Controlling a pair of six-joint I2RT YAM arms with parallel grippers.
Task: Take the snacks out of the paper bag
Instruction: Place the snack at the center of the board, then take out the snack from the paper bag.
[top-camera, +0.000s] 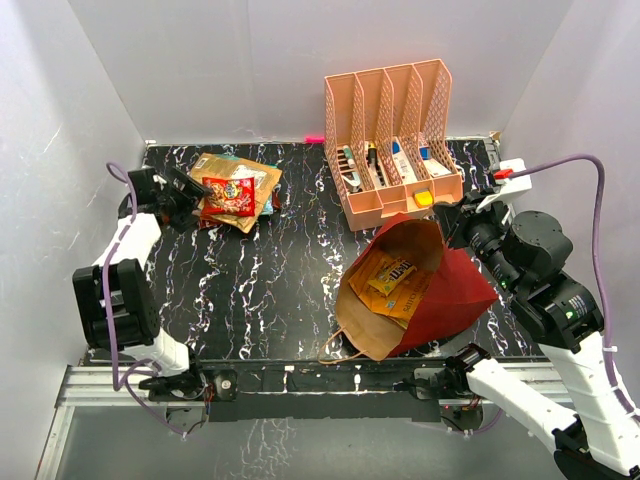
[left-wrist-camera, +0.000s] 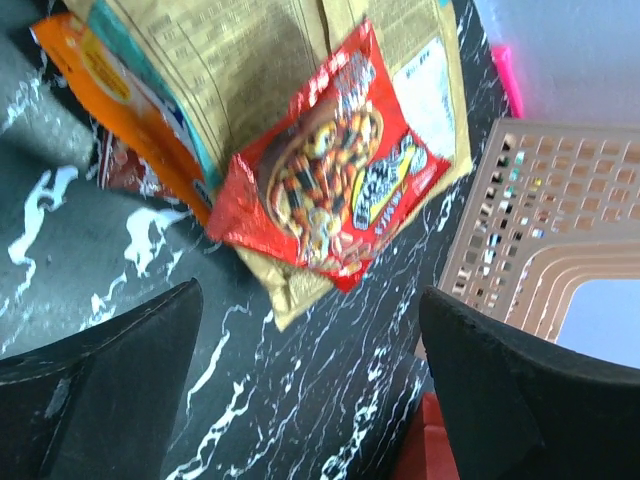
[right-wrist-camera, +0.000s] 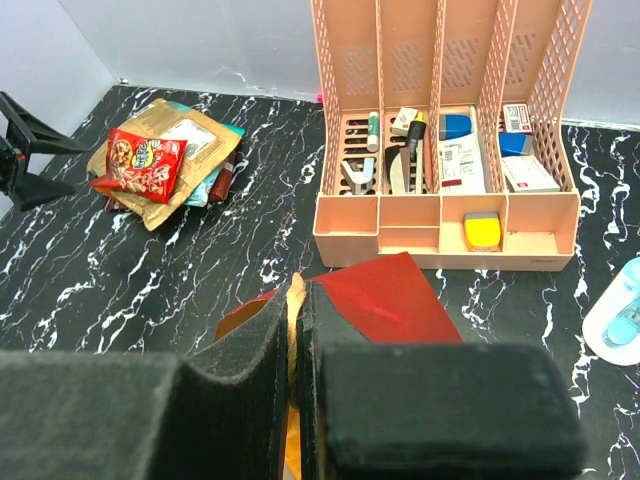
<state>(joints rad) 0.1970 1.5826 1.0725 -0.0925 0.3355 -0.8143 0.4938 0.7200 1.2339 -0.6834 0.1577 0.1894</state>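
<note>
The paper bag (top-camera: 462, 290) lies tipped on its side at the front right, its brown mouth facing left. Gold and orange snacks (top-camera: 393, 277) show inside it. My right gripper (top-camera: 455, 215) (right-wrist-camera: 297, 290) is shut on the bag's upper rim, and the bag's red wall (right-wrist-camera: 385, 295) spreads just beyond the fingers. More snacks (top-camera: 237, 190) (right-wrist-camera: 165, 160) are piled at the back left, with a red packet (left-wrist-camera: 335, 165) lying on top of a gold one (left-wrist-camera: 250, 70). My left gripper (top-camera: 182, 196) (left-wrist-camera: 310, 292) hangs open just beside that pile, holding nothing.
A peach mesh organizer (top-camera: 395, 140) (right-wrist-camera: 440, 150) with pens and small items stands at the back, right behind the bag. A light-blue object (right-wrist-camera: 615, 320) lies to its right. White walls close in the table on three sides. A pink item (top-camera: 314, 138) lies by the back wall.
</note>
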